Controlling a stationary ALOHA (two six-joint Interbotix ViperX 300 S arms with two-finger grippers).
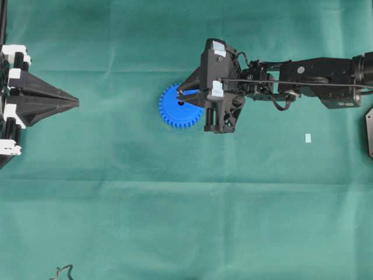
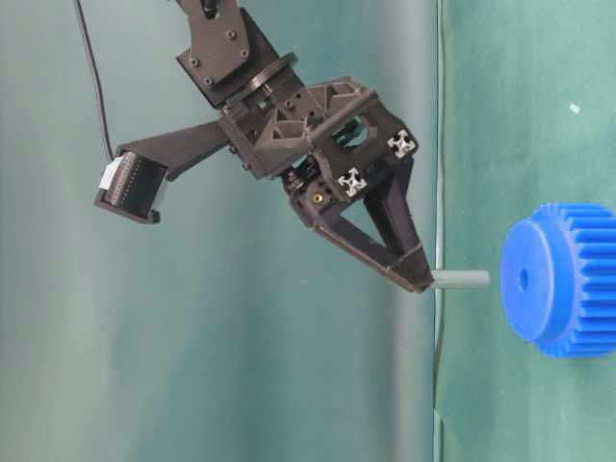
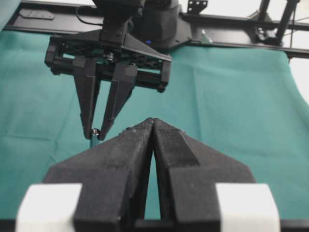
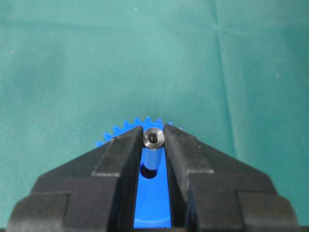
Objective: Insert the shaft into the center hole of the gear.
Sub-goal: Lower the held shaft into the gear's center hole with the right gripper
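The blue gear (image 1: 172, 112) lies flat on the green cloth, its centre hole (image 4: 148, 171) showing dark between the right fingers. My right gripper (image 1: 180, 93) is shut on the shaft (image 4: 153, 137), a silvery pin seen end-on at the fingertips. In the table-level view the shaft (image 2: 460, 280) points at the centre hole (image 2: 523, 280) of the gear (image 2: 563, 284), with a small gap between them. My left gripper (image 1: 76, 102) rests at the left edge, shut and empty, as the left wrist view (image 3: 152, 121) shows.
A small white tag (image 1: 308, 138) lies on the cloth right of the gear. A dark fixture (image 1: 369, 131) sits at the right edge. A cable end (image 1: 63, 270) shows at the bottom left.
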